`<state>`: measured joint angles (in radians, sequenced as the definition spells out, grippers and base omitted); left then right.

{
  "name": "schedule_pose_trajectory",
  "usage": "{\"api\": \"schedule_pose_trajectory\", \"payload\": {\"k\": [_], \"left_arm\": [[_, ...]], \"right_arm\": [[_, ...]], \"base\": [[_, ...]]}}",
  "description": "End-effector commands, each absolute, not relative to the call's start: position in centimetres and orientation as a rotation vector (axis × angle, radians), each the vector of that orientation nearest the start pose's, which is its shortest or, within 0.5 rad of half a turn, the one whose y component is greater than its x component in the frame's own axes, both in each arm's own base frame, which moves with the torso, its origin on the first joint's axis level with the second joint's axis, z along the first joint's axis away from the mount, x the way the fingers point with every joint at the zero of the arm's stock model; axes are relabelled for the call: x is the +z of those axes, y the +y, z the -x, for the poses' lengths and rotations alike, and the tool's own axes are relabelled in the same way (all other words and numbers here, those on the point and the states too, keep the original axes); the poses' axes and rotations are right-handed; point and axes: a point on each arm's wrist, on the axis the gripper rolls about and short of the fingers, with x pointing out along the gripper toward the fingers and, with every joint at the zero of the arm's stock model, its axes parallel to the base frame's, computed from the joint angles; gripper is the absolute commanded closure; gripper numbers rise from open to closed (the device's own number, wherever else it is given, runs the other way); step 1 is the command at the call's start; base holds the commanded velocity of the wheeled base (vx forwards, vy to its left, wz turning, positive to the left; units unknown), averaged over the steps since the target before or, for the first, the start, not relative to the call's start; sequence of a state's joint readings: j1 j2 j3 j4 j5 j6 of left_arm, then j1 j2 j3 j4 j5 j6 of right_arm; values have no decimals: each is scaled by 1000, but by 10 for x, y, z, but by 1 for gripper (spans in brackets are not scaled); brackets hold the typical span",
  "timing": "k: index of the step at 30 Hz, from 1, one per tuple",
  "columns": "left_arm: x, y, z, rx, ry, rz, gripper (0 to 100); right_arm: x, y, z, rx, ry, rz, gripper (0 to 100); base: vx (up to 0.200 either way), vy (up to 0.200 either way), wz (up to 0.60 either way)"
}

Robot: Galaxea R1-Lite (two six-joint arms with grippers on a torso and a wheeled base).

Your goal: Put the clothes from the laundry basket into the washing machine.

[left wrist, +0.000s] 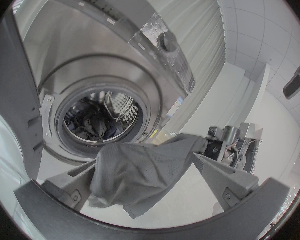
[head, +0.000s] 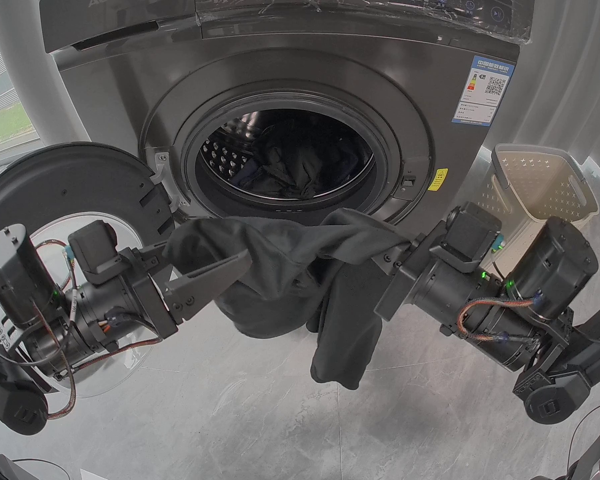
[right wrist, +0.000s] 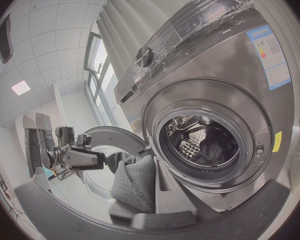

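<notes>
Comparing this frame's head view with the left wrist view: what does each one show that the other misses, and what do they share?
The head view adds the laundry basket beside the washing machine and the long hanging tail of the dark garment. The left wrist view adds ceiling panels. Both share the open drum holding dark clothes, and the garment spanning to the right gripper.

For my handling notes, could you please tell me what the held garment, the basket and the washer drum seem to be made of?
The garment: soft dark knit fabric, matte; it drapes and shows a fine texture. The basket: probably pale moulded plastic, with perforated walls. The drum: likely polished steel, shiny with punched holes.
</notes>
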<state>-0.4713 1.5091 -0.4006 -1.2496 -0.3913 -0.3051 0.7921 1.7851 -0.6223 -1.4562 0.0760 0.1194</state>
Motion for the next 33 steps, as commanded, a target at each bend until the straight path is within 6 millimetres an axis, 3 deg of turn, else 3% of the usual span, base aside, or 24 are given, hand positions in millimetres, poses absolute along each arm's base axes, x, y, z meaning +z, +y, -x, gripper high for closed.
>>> {"api": "schedule_pose_trajectory", "payload": {"k": [1,14,26,33], "left_arm": [[164,-115,-209,-860,99,284,0],[121,-126,-227,-859,104,278,0],[81,-121,-215,-853,272,183,0],[76,-127,-207,-946,315,183,0]], "right_arm": [[204,209,-204,879,-268,-232,100],[203,207,-204,872,-267,-234,100],[210,204,-206,861,-291,-241,100],[211,207,-207,867,-295,-244,100]], "base": [[0,0,0],[0,0,0],[0,0,0],[0,0,0]]}}
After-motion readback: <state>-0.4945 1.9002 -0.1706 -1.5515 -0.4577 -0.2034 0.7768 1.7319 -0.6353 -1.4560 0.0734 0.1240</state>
